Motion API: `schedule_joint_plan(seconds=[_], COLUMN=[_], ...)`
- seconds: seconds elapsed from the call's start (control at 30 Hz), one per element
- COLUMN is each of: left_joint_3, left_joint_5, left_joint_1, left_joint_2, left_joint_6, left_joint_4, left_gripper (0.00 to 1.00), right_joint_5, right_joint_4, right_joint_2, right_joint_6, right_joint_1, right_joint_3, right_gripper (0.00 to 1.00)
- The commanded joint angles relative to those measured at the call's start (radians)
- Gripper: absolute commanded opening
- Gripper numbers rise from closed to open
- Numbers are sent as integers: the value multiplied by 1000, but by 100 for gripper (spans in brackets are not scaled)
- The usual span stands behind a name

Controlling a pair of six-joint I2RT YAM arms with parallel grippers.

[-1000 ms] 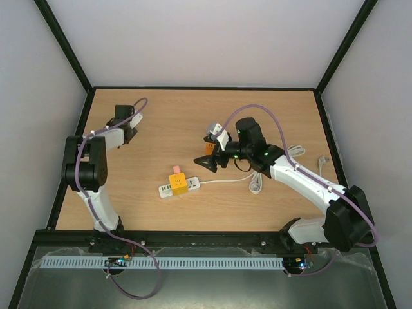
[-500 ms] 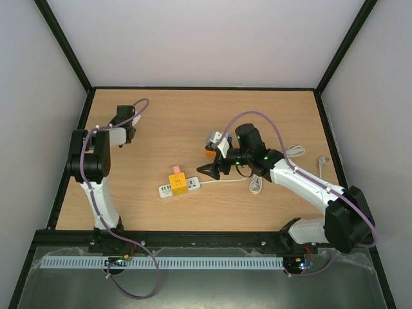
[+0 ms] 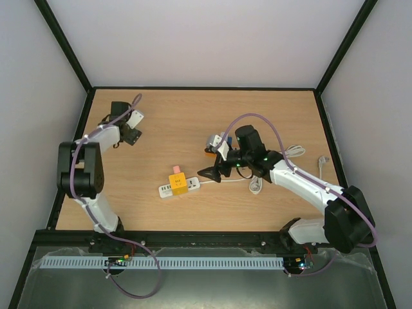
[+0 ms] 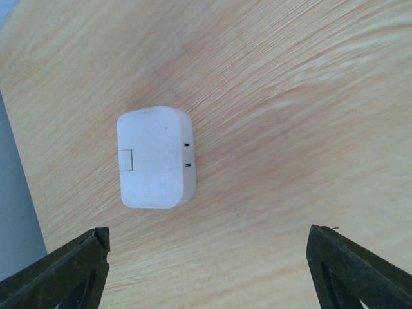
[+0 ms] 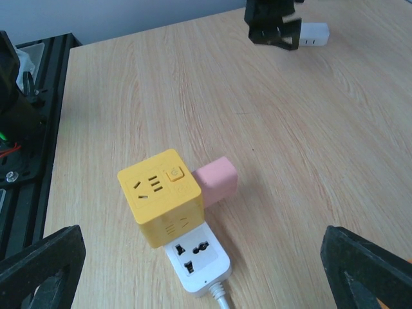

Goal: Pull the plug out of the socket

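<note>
1. A pink plug is being shown seated against one side of a yellow cube socket, near the middle of the wooden table and a little toward its near edge
2. The yellow cube socket is being carried on the middle of a white power strip, which is lying flat on the wood, and its white cable is being trailed off to the right beneath the right arm
3. The right gripper is being held above the table just to the right of the strip, its jaws being kept spread wide with nothing between them; in the right wrist view the plug, cube and strip are being framed between the two fingertips
4. A white adapter is being shown lying flat on bare wood near the far left corner of the table, well apart from the strip
5. The left gripper is being held over that spot, its jaws being kept wide apart and gripping nothing; the adapter is being seen ahead of the fingertips and touched by neither
</note>
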Motion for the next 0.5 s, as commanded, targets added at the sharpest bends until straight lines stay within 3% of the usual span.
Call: schedule_joint_plan(seconds=[0.0, 0.1, 0.27, 0.47], left_joint_3=[-12, -48, -42, -64], left_joint_5=[258, 419, 687, 812], left_joint_1=[8, 7, 3, -72], left_joint_2=[-161, -284, -416, -520], left_joint_6=[-10, 17, 69, 43], left_joint_4=[-218, -324, -531, -619], left_gripper=[89, 99, 100, 100], right_joint_5=[-14, -15, -24, -68], right_joint_4=[8, 11, 68, 27], right_joint_2=[-17, -15, -25, 7], right_joint_6=[-32, -37, -21, -104], right_joint_1=[4, 5, 8, 10], right_joint_3=[-21, -25, -65, -65], right_gripper=[98, 98, 98, 98])
